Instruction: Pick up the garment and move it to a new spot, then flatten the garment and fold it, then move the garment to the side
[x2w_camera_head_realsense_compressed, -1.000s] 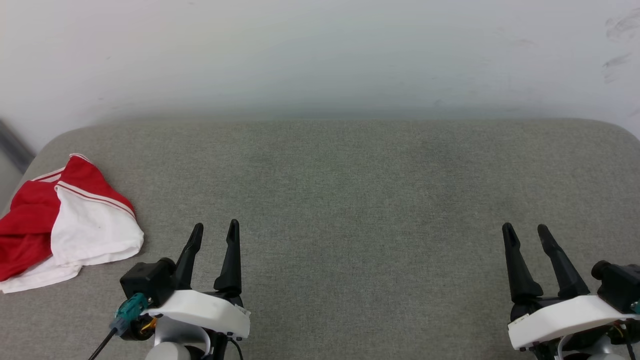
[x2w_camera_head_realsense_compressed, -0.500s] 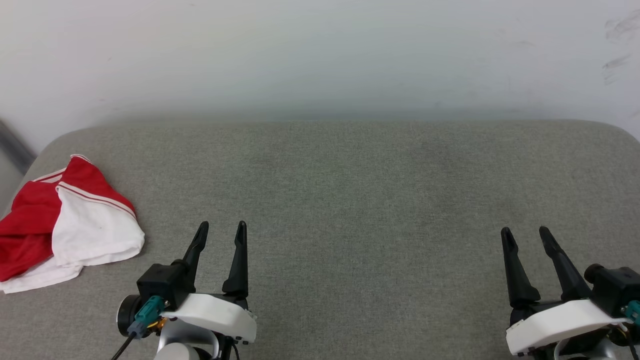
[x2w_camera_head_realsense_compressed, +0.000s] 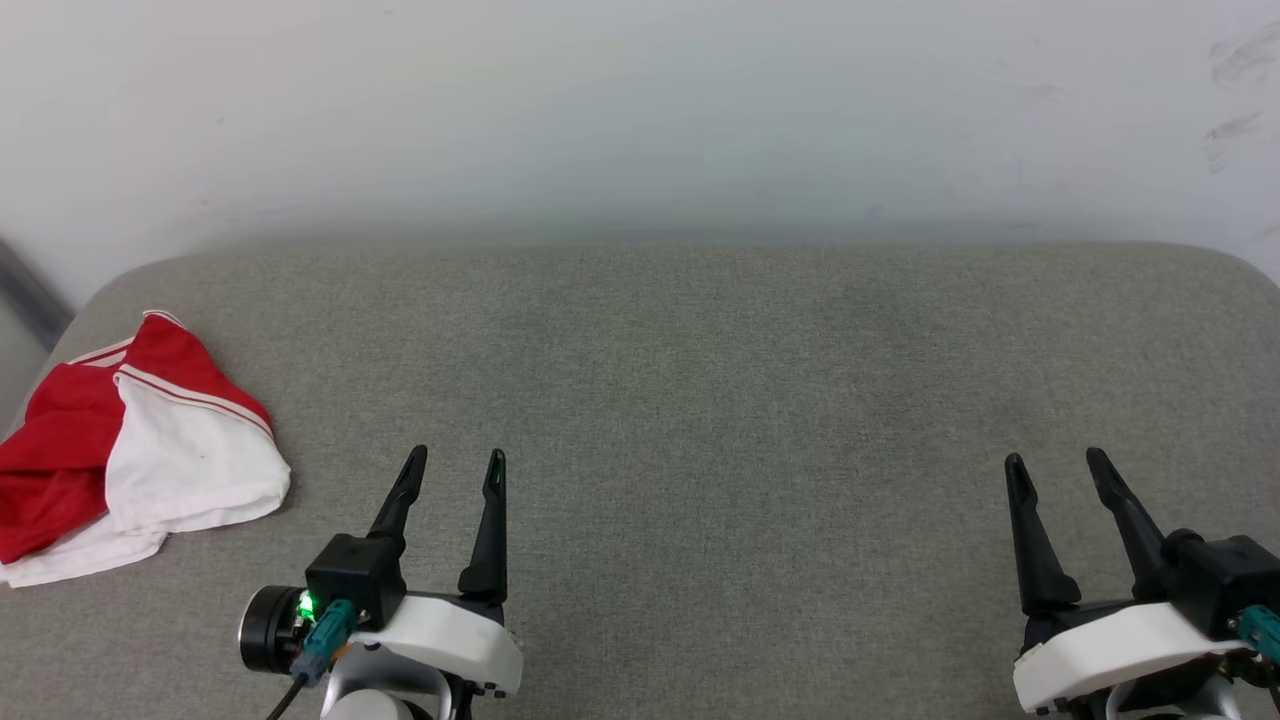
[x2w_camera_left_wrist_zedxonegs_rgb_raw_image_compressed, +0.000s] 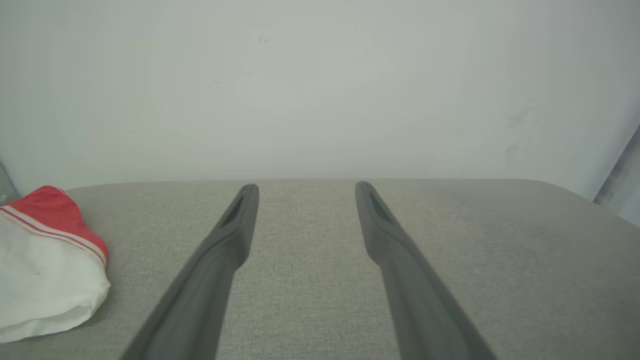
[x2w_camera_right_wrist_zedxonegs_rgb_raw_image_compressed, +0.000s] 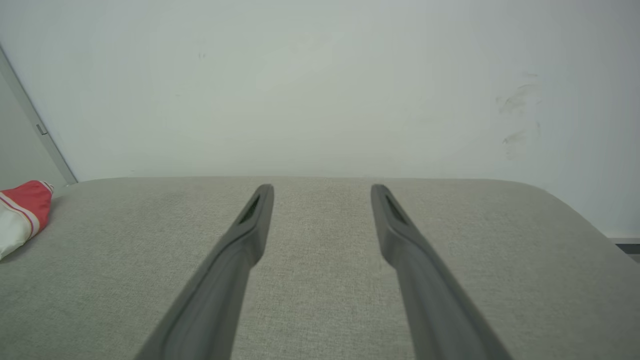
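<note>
**A:** What is hard to make out?

**B:** The garment (x2w_camera_head_realsense_compressed: 140, 440) is crumpled. Red folds sit beside a white panel edged with striped trim, and the bunching hides the rest of its front. Its left side is cut off by the head view's frame, and the left wrist view crops it too.

**A:** Where does it lie?

**B:** On the grey padded surface (x2w_camera_head_realsense_compressed: 700, 380), near the left end and close to the wall (x2w_camera_head_realsense_compressed: 640, 120). It is left of the left gripper (x2w_camera_head_realsense_compressed: 457, 455) and clear of it, and well apart from the right gripper (x2w_camera_head_realsense_compressed: 1055, 457).

**A:** And the jaws?

**B:** Both are released. Each pair of fingers stands spread with a clear gap, and the wrist views show bare grey padding through it. Neither grips or touches the jersey, and the fingertips do not touch the padding
</note>
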